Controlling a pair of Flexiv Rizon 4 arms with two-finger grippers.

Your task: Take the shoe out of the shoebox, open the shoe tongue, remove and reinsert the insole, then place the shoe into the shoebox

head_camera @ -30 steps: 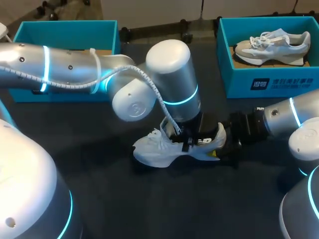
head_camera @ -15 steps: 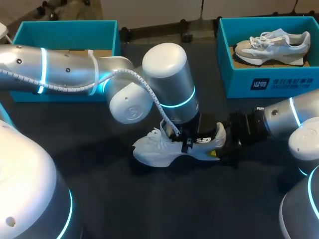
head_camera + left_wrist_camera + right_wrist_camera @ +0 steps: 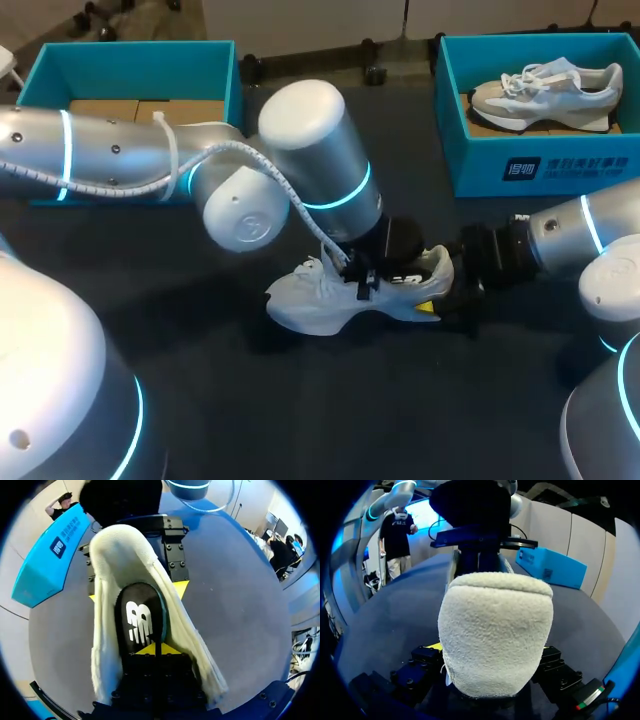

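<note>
- Shoe [image 3: 325,300] sits sole-down on the tabletop [image 3: 300,410], well apart from the empty shoebox [image 3: 130,62].
- Right jaws are clenched on the shoe's heel from both sides, steadying it.
- Left jaws are inside the shoe's opening, tips pressed together at the insole [image 3: 141,622]. Can't tell if it's pinched.
- Likely the insole step: keep the heel clamped and work along the shoe's length, avoiding the laces.

Left claw [image 3: 152,649] points down, seemingly closed; right claw [image 3: 490,656] clamps horizontally.
</note>
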